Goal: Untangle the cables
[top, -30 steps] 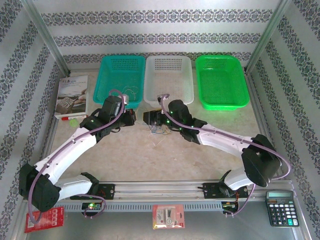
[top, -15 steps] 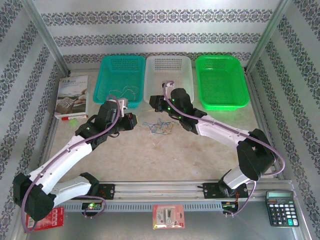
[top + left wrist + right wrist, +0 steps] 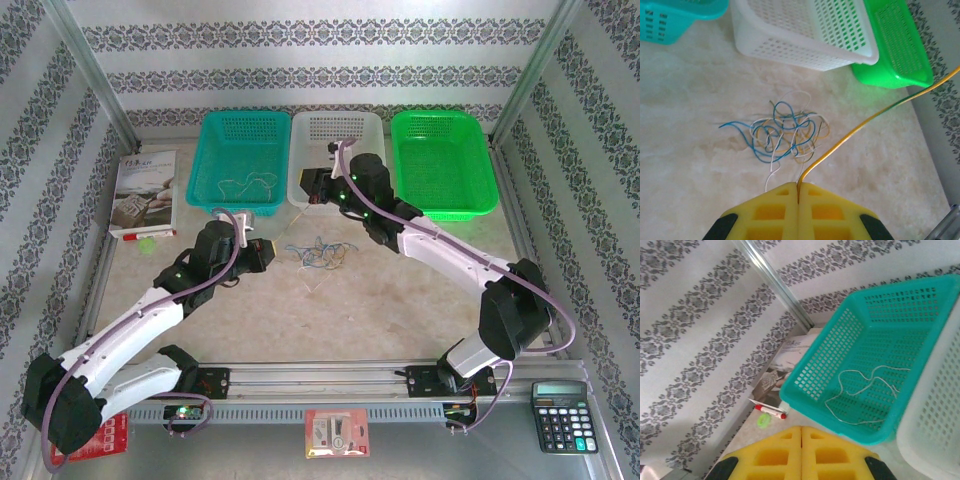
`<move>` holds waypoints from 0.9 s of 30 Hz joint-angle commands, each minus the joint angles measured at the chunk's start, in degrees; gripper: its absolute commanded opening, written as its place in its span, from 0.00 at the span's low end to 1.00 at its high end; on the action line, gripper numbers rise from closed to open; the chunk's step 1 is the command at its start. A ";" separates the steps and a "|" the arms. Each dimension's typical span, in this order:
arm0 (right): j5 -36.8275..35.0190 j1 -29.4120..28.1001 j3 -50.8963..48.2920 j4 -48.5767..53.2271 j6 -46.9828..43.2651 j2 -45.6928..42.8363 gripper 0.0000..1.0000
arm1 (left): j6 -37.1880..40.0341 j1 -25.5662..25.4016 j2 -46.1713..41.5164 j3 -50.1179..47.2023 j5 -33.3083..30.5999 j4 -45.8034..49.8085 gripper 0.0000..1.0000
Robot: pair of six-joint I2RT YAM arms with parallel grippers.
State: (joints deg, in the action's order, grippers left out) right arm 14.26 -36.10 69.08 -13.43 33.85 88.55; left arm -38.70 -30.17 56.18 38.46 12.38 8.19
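Walls [image 3: 320, 60] papered in pale stripes and dark floral bands stand at 9, 12 and 3 o'clock, with slanted metal posts [image 3: 93, 75] in the far corners. The beige marbled counter [image 3: 330, 310] is evenly lit, with a metal rail [image 3: 320, 378] at 6 o'clock.

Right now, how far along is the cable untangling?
Done: one whitish wire lies by itself in the teal basket. In hand: the left fingers are shut on a yellow wire that runs up and away from the pile. The right fingers are shut too, with the far end of that wire between them. Left: the tangle of blue, white and yellow wires on the table is knotted together, so most of the sorting remains.
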 commanded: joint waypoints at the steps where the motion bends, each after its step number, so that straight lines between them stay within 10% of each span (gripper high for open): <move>1: 1.21 1.08 2.46 1.45 -0.72 -0.14 0.00 | -0.75 -0.62 -0.57 -0.93 0.27 -5.18 0.01; 15: -2.29 9.67 10.99 5.67 -1.61 5.67 0.00 | 1.82 -0.66 4.91 1.82 1.69 -7.12 0.96; 27: -7.24 17.93 21.27 9.51 -2.45 17.35 0.00 | 4.76 -0.63 5.39 5.50 0.45 -2.08 1.00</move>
State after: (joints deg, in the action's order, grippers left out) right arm 9.32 -18.83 87.90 -6.09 32.75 103.46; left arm -36.05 -30.28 61.56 41.89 13.30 3.95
